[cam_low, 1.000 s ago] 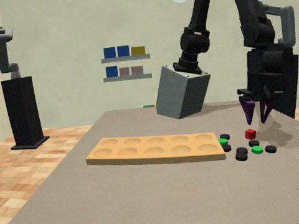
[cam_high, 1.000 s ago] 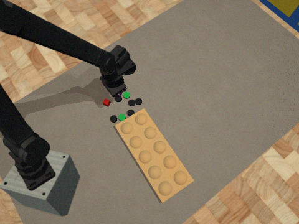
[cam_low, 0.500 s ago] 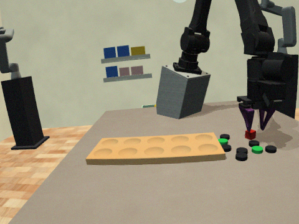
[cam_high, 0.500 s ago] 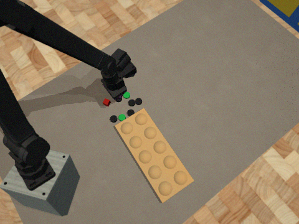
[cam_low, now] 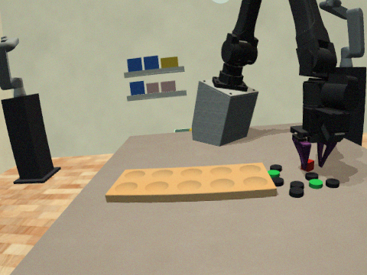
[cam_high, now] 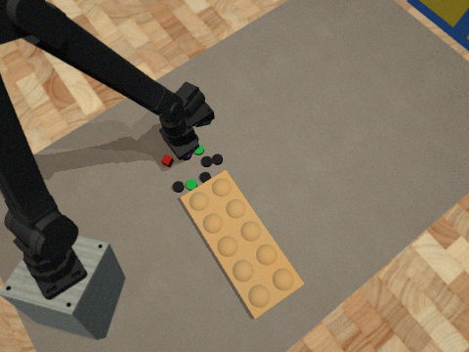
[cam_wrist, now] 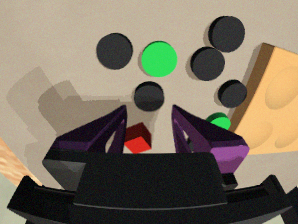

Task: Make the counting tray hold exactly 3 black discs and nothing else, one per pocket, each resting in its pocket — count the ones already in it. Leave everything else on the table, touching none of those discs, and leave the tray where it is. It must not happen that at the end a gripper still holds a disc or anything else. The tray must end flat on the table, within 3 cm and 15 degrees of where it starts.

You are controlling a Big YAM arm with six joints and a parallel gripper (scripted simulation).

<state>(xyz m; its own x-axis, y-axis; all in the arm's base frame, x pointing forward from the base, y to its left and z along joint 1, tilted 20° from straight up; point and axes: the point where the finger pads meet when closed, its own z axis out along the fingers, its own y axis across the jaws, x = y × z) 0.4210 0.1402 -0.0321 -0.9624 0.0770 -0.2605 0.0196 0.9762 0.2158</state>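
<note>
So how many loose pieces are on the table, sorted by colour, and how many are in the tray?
Black discs: 6
Green discs: 2
Red cube: 1
Total loose pieces: 9
Pieces in the counting tray: 0; all ten pockets are bare.
</note>
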